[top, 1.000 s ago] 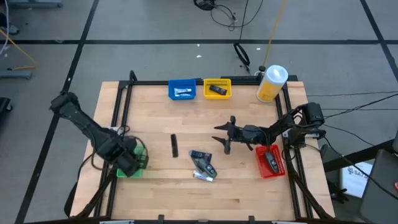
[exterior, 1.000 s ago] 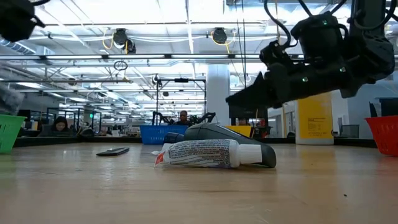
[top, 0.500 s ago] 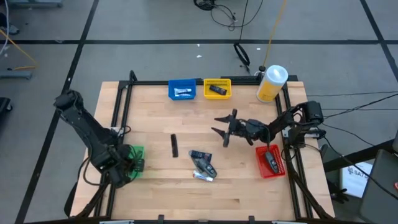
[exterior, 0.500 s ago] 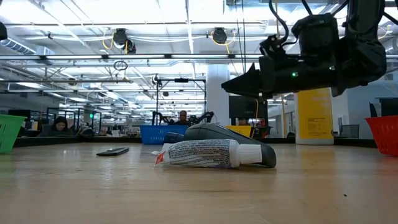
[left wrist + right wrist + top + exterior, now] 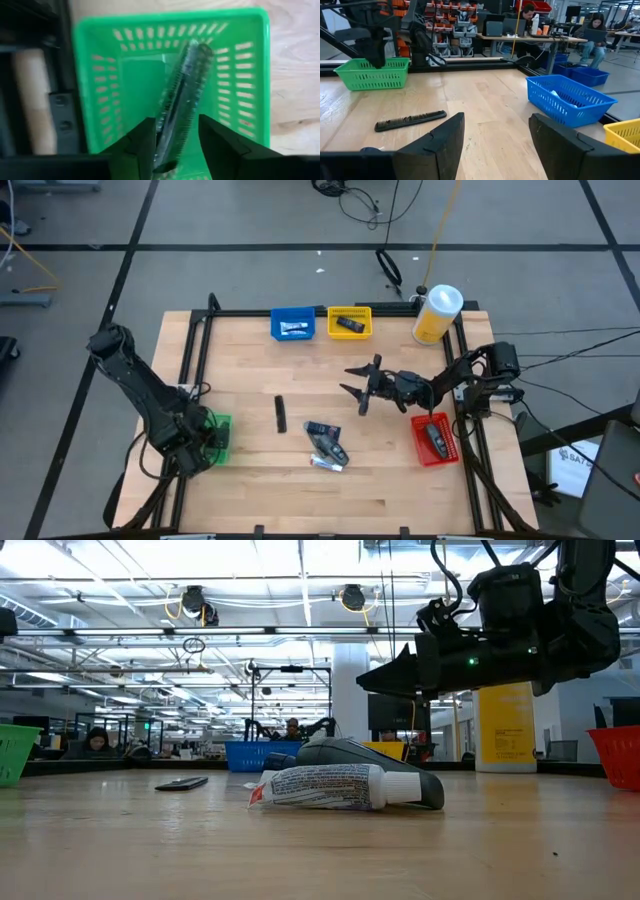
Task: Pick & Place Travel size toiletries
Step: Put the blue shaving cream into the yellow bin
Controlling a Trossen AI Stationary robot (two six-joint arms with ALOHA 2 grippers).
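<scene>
Since a second ago the left hand [image 5: 172, 145] has parted its fingers over the green slotted plastic basket [image 5: 218, 435] at the near left edge of the wooden surface [image 5: 250, 480], while the right hand [image 5: 360, 392] has lifted and moved a little towards the far edge.

Nearest the low camera lies a white printed toothpaste tube with a white cap [image 5: 345, 787], on its side, with a dark rounded item [image 5: 345, 751] just behind it; from above, these form a small cluster [image 5: 327, 446] near the middle front. In the left wrist view, a clear, silvery tube-shaped toiletry [image 5: 182, 95] lies slanted inside the green basket, between the released fingers and probably just let go.

Further back, a slim black comb-like strip [image 5: 281, 414] lies flat, its long axis running front to back. The right hand hovers spread and empty above the centre, with the cluster just in front of it and to its left; it seems the nearer arm for that pile.

At the right edge sits a red basket [image 5: 433, 440] holding a dark item; along the far edge, a blue basket [image 5: 292, 324] and a yellow basket [image 5: 349, 322] each hold one.
</scene>
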